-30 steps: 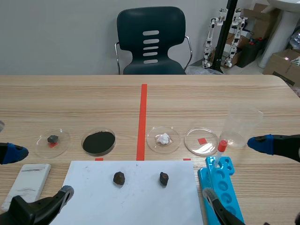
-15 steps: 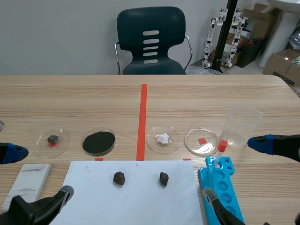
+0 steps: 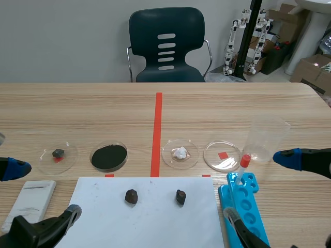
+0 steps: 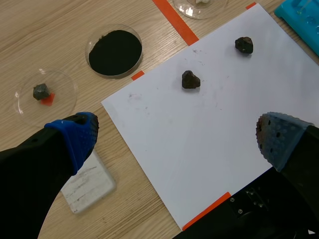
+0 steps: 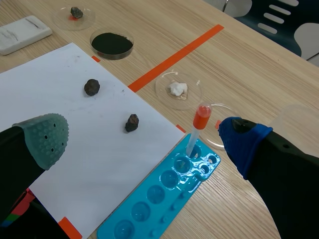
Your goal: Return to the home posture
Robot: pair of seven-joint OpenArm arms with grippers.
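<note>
left claw (image 4: pixel 177 135) hangs released, fingers wide apart and gripping nothing, over a white paper sheet (image 4: pixel 199 149) that carries two dark rocks (image 4: pixel 191 79). a white block (image 4: pixel 87 181) lies just beside its blue pad. right claw (image 5: pixel 144 137) is likewise released over the sheet's edge and a blue tube rack (image 5: pixel 149 209), where a red-capped tube (image 5: pixel 202 115) stands upright. a black-powder dish (image 5: pixel 112 44) lies beyond.

I note a matt wood-grain surface (image 3: pixel 77 108), a smooth white paper sheet (image 3: pixel 150 222), a glossy blue plastic rack (image 3: pixel 252 205), a clear glossy dish (image 3: pixel 213 160) and a rough dark stone (image 3: pixel 131 196).
</note>
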